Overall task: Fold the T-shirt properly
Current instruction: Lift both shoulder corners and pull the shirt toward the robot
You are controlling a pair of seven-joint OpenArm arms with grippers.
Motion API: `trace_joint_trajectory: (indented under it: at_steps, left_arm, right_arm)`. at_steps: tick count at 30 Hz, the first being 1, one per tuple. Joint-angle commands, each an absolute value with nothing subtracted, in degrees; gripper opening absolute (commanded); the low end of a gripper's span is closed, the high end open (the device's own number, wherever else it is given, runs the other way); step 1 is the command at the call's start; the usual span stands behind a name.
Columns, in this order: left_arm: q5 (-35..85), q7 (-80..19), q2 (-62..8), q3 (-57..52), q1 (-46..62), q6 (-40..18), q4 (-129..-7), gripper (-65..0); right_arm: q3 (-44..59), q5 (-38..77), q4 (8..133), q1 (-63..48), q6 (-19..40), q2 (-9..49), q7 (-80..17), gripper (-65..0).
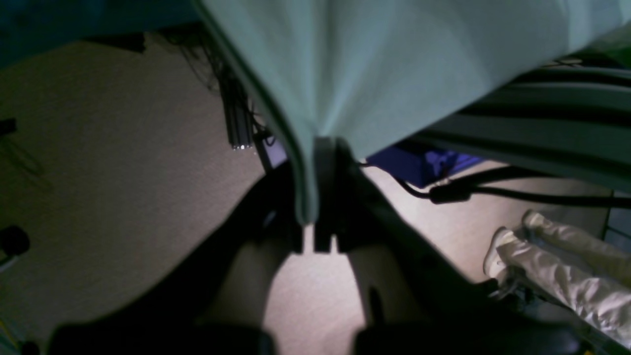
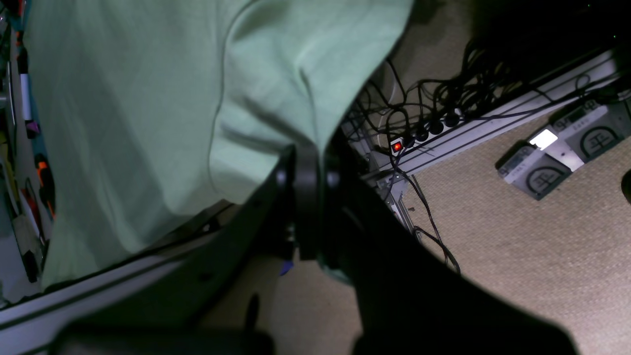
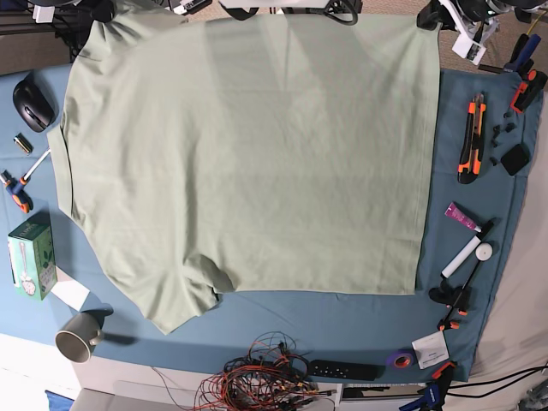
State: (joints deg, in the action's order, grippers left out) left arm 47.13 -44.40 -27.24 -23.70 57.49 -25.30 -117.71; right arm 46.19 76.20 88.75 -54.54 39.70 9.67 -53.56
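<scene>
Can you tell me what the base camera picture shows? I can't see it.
A big pale green T-shirt lies spread flat on a blue table cloth. Small tools, a computer mouse and a mug sit around its edges.

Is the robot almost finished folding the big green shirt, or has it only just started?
Only just started. The T-shirt lies spread flat over the blue cloth, one sleeve sticking out near the mug, and no fold shows yet. In hand: the left gripper and right gripper are each shut on the shirt's edge at the far side of the table. All the folding is left.
</scene>
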Motion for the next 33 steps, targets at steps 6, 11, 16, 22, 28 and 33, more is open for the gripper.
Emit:
trace_joint_trajectory:
  at_steps: [6, 11, 16, 22, 28, 33]
  left_arm:
    - [47.0, -44.1, -27.6, -24.3, 58.5, -25.5, -118.5, -65.0]
    - [46.2, -43.9, -27.6, -24.3, 59.8, -23.9, -118.5, -65.0]
    - [46.2, -43.9, -27.6, -24.3, 60.5, -24.0, -118.5, -65.0]
    - [46.3, -43.9, -27.6, -24.3, 61.6, -24.0, -118.5, -65.0]
    - [46.3, -42.5, -27.6, -24.3, 60.2, -24.0, -118.7, -65.0]
    - [46.2, -42.4, -27.6, -24.3, 57.9, -24.0, -120.7, -65.0]
  right_arm:
    - [47.0, 77.1, 89.3, -55.7, 40.0, 10.3, -53.4, -65.0]
    - [47.0, 76.9, 89.3, -56.8, 40.0, 10.3, -53.6, -65.0]
    - [47.0, 76.9, 89.3, -57.8, 40.0, 10.4, -53.6, -65.0]
    - [47.0, 76.9, 89.3, -59.1, 40.0, 10.3, -53.6, -65.0]
    - [47.0, 77.2, 90.0, -59.0, 40.0, 10.3, -52.9, -65.0]
    - [47.0, 77.1, 96.1, -58.6, 40.0, 10.3, -52.7, -65.0]
